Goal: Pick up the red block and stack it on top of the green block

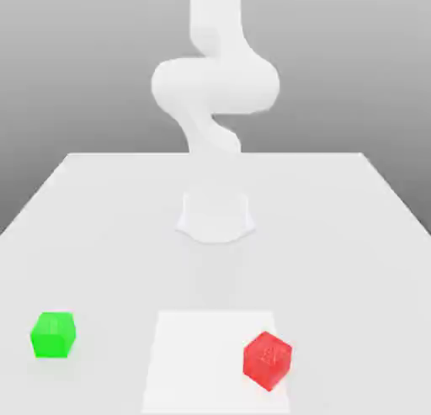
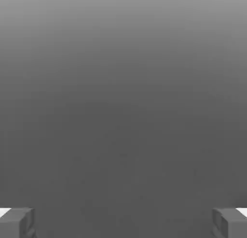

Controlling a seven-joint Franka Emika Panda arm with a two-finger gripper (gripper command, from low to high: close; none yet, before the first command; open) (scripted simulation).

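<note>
Resting on the white table [image 1: 101,236], the red block [image 1: 268,359] sits toward the exterior view's right, well apart from the green block [image 1: 54,334] at the left. The claw [image 2: 123,222] gapes wide, its fingertips [image 2: 17,221] holding nothing.

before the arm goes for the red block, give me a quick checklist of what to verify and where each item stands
1. Small red cube free on the white table, nothing on top: ok.
2. Small green cube top face bare for stacking: ok.
3. The two cubes well apart, green toward the exterior view's left, red toward its right: ok.
4. Gripper open, its grey fingertips spread wide with nothing between them: ok.
5. Gripper lined up over the red cube: not ok, the hand view faces plain grey background.
6. Red cube square to the fingers: cannot tell; it sits rotated on the table.
</note>
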